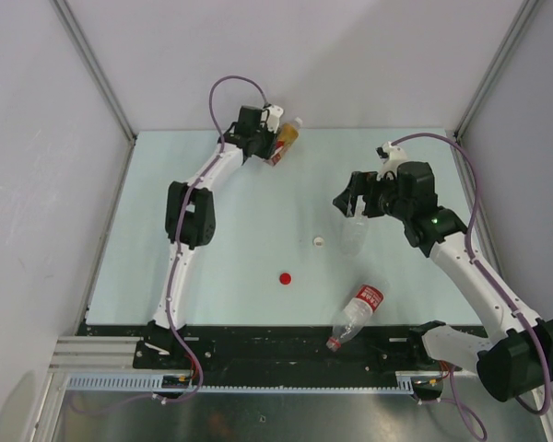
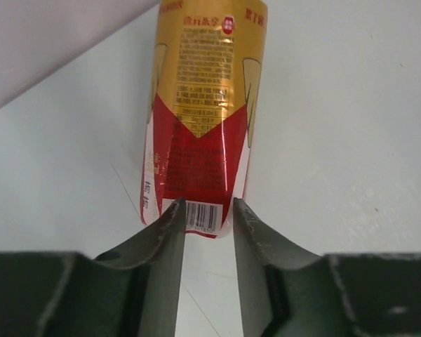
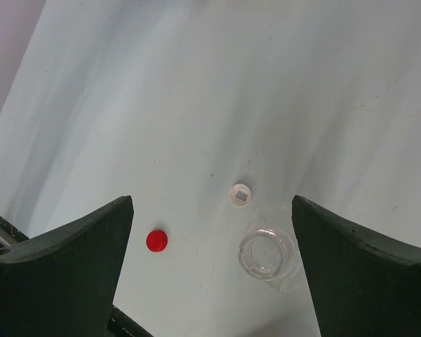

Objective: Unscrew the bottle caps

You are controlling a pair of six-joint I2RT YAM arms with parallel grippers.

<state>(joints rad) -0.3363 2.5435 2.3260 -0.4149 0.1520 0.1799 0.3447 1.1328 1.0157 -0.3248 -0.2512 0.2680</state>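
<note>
Table: the pale table [image 1: 212, 193] is carrying everything. The red cap [image 1: 286, 277] is lying on it toward the near edge, and I am taking this cap as my mark for all places.
Left arm: my left arm [image 1: 189, 216] is reaching to the far side, ending straight beyond the red cap and well apart from it.
Right arm: my right arm [image 1: 470, 267] is bending in from the right of the red cap.
Right gripper: my right gripper [image 3: 212, 203] is hanging to the right of the red cap and a little beyond it. Its fingers are standing wide apart and are holding nothing.
Left gripper: my left gripper [image 2: 208, 214] is closing, empty, at the bottom end of the amber bottle [image 2: 203, 105].
Amber bottle: it is tilting far beyond the red cap, with a pale tip [image 1: 298, 121] pointing away. I cannot tell if this tip is a cap.
Labelled bottle: the labelled bottle [image 1: 358, 313] is lying on its side, to the right of the red cap and nearer, with its neck toward the near edge.
Clear bottle: the clear bottle [image 3: 268, 253] is standing upright with an open mouth, to the right of the red cap, under my right gripper.
White cap: the white cap [image 3: 241, 194] is lying just beside the clear bottle, between it and the red cap.
</note>
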